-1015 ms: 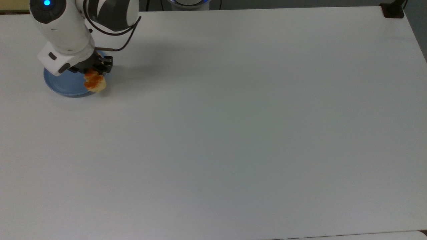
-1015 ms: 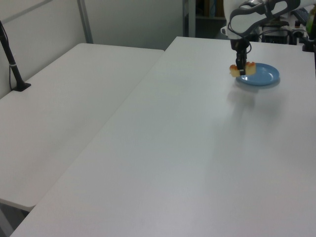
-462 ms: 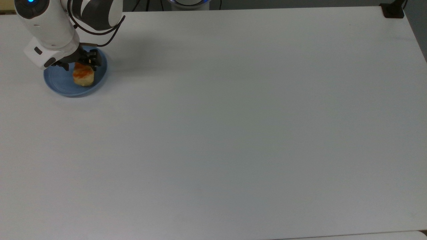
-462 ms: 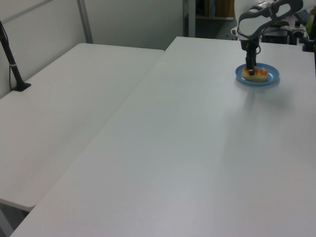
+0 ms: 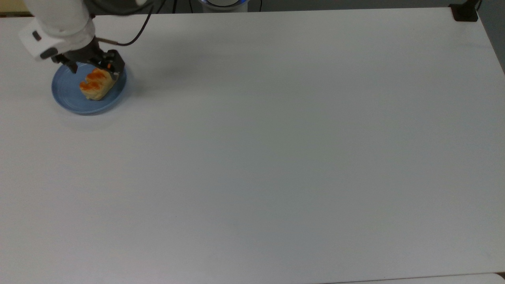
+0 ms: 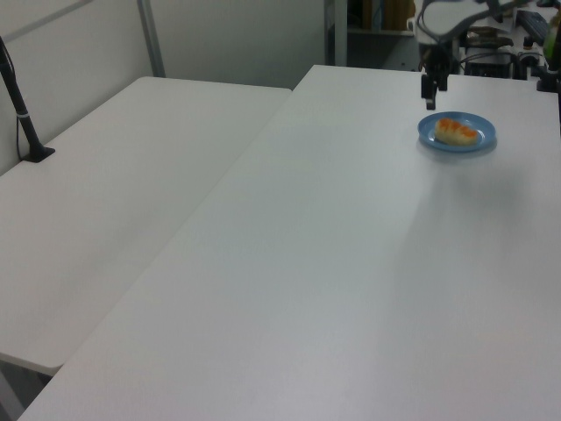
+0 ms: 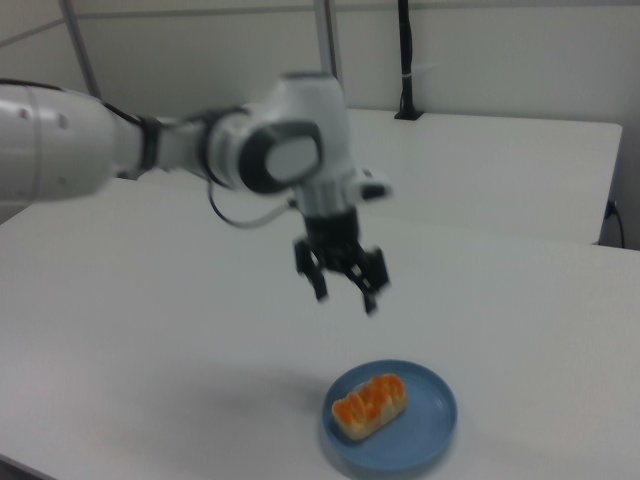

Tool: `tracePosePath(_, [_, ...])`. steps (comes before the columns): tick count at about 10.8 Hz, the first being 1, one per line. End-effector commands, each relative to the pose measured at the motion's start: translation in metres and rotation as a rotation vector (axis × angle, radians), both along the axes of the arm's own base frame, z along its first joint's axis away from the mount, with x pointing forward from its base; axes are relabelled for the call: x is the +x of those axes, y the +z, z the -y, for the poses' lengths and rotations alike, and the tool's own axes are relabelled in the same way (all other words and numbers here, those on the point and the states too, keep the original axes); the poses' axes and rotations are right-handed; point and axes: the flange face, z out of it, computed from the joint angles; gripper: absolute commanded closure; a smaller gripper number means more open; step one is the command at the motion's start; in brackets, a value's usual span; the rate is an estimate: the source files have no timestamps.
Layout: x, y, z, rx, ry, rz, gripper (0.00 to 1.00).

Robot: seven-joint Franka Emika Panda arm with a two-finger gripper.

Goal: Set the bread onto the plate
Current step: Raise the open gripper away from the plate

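In the top view we see a wide white surface (image 5: 276,150), with the plate (image 5: 65,92) near its upper left corner. The bread (image 5: 96,84) lies on the plate, toward the plate's right in the top view. The hand (image 5: 93,68) hangs over the plate's upper edge, its fingers spread apart and holding nothing.

In the left view we see the bread (image 6: 457,132) resting on the plate (image 6: 480,140), and the hand (image 6: 433,90) raised above and to the left view's left of it.

In the right view we see the hand (image 7: 346,291) open, clear above the bread (image 7: 369,405) on the plate (image 7: 430,425).
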Motion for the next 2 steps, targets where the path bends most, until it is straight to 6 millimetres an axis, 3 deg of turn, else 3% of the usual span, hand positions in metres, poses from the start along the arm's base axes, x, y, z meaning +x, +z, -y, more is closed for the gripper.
tracePosePath(1, [-0.014, 0.087, -0.085, 0.016, -0.082, 0.086, 0.0])
tracePosePath(2, [-0.021, 0.102, -0.102, 0.029, -0.057, 0.069, 0.0])
